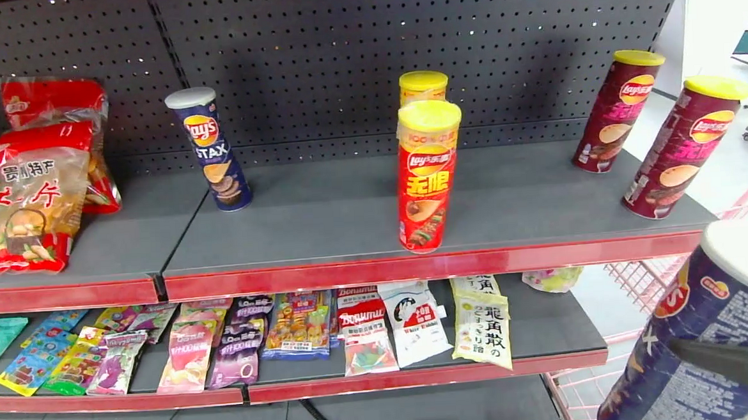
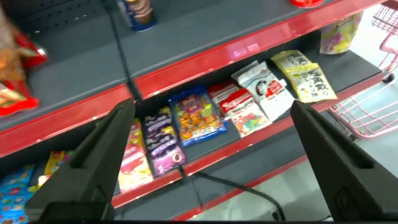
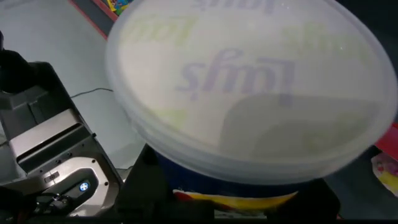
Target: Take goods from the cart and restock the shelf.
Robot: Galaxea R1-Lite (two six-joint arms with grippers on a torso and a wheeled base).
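Note:
My right gripper (image 1: pixel 699 362) is shut on a navy blue chip can (image 1: pixel 707 333) with a white lid, held tilted at the lower right, beside the shelf's right end and over the pink cart (image 1: pixel 640 279). One dark finger (image 1: pixel 734 359) lies across the can's side. In the right wrist view the can's lid (image 3: pixel 249 87) is very near. A matching navy can (image 1: pixel 211 148) stands on the upper shelf board (image 1: pixel 336 212). My left gripper (image 2: pixel 212 115) is open and holds nothing, in front of the lower shelf.
Two red cans (image 1: pixel 428 175) stand mid-shelf, one behind the other, and two maroon cans (image 1: pixel 684 149) at the right end. Red snack bags (image 1: pixel 31 196) lean at the left. Several flat packets (image 1: pixel 290 329) lie on the lower shelf. Bare board separates the cans.

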